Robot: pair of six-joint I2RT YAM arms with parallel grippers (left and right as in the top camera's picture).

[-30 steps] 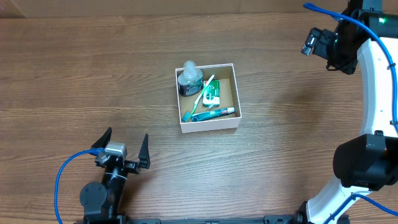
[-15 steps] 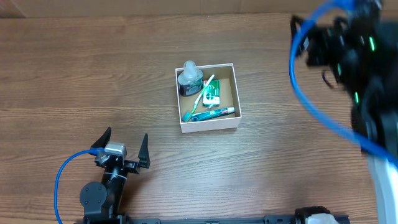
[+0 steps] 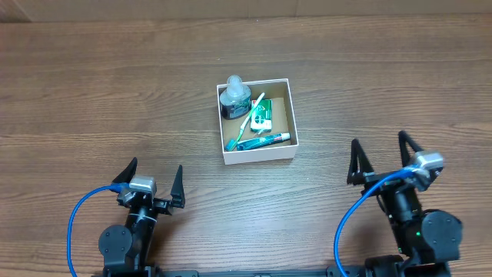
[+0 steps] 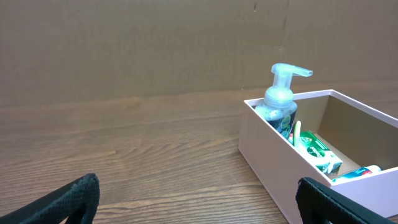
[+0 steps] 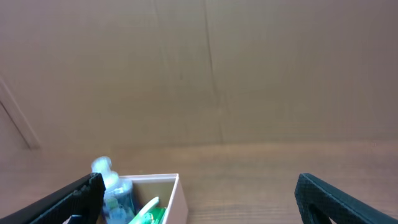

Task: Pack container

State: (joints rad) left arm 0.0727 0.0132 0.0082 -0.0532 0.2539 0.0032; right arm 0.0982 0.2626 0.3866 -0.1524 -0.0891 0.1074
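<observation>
Location: the container (image 3: 259,152) stands on the table (image 3: 92,92) just right of centre, upright, touched by neither arm. The left gripper (image 3: 156,171) sits toward 7 o'clock from it and the right gripper (image 3: 378,152) toward 4 o'clock. Both are well apart from it, jaws spread and holding nothing.

Contents: a pump bottle (image 3: 234,96) stands in the 11 o'clock corner. A toothbrush (image 3: 250,117) lies slantwise, a green packet (image 3: 263,114) is beside it, and a toothpaste tube (image 3: 265,140) lies along the 6 o'clock wall.

Handling, as judged: thin cardboard, light even when loaded. The walls look likely to bow or crease under a hard pinch, and the smooth white outside may slip. The bottle rises above the rim and could tip if the box is jerked.

Recommended hold: pinch one wall over its rim close to a corner, where the card is stiffest. The 6 o'clock wall is nearest both arms, and its 5 o'clock end is clear of the bottle. Better still, steady opposite walls with both arms.
</observation>
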